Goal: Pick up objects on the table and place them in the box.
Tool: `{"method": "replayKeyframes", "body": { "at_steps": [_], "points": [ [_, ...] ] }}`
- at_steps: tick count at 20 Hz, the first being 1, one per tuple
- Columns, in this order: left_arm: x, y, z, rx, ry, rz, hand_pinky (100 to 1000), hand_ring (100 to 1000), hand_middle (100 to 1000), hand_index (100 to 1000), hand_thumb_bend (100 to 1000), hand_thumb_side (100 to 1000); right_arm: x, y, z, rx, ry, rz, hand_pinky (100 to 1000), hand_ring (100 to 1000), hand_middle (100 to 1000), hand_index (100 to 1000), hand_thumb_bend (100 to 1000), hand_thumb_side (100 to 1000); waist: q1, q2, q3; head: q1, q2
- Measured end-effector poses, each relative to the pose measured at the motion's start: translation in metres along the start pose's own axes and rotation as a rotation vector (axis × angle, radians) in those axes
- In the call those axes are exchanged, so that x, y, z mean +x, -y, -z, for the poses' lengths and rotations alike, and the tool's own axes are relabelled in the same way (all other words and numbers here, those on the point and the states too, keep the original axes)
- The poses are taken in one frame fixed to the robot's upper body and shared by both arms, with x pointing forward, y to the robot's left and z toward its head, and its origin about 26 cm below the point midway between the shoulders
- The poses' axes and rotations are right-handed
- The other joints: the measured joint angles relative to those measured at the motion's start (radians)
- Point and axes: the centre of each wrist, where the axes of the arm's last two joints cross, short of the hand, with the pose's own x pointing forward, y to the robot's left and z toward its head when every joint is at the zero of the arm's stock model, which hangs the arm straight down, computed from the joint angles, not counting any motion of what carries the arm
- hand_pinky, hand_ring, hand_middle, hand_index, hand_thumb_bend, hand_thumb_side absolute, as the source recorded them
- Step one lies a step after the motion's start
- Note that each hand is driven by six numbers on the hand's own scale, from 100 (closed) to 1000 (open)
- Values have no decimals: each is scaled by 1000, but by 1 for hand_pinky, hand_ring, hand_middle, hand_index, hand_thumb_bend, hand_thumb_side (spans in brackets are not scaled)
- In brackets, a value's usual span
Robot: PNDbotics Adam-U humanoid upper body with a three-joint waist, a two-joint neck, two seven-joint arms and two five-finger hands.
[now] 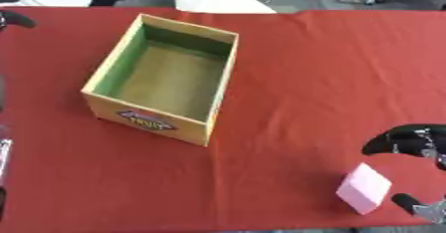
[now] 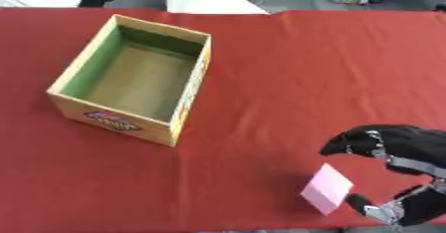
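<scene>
A pink block [image 1: 364,194] sits near the front edge of a red tablecloth [image 1: 296,77], at the lower right of the scene, tilted so that its long axis runs from the upper right down toward the lower left. The robot's right hand [image 2: 396,150], black with silver joints, reaches in from the right edge, its fingers [image 2: 344,145] spread wide and curving above the block while its thumb [image 2: 359,203] lies low beside the block's near corner. The block stands just in front of their tips; whether either touches it cannot be told, and nothing is clasped.

Well apart, at the upper left of the cloth, an open cardboard box [image 1: 160,121] stands upright with its long axis running away from the camera and slightly to the right. Its inner walls are green and its floor brown. A coloured oval label [image 1: 146,120] with yellow lettering marks the near outer wall; the writing seems to read FRUIT.

Dark parts of the left hand [image 1: 16,18] show along the left edge of the left eye view.
</scene>
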Motion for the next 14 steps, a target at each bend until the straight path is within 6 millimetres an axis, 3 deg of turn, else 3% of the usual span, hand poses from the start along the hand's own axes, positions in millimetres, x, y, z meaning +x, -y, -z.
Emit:
{"method": "replayKeyframes", "body": {
  "at_steps": [3, 7, 14],
  "points": [
    [0, 0, 0, -4, 1, 0, 536, 688, 594, 766, 100, 750, 0, 0, 0, 16, -9, 3, 919, 891, 881, 962, 153, 343, 2, 0, 1, 0, 4],
    [0, 0, 0, -9, 0, -1, 535, 686, 592, 766, 100, 746, -3, -3, 1, 31, -33, 0, 929, 894, 894, 968, 100, 197, 3, 0, 4, -3, 7],
    [0, 0, 0, -16, -1, -1, 534, 684, 591, 765, 100, 745, -10, -15, 5, 64, -76, 13, 938, 896, 901, 976, 100, 207, 4, 5, 8, -4, 7]
  ]
}}
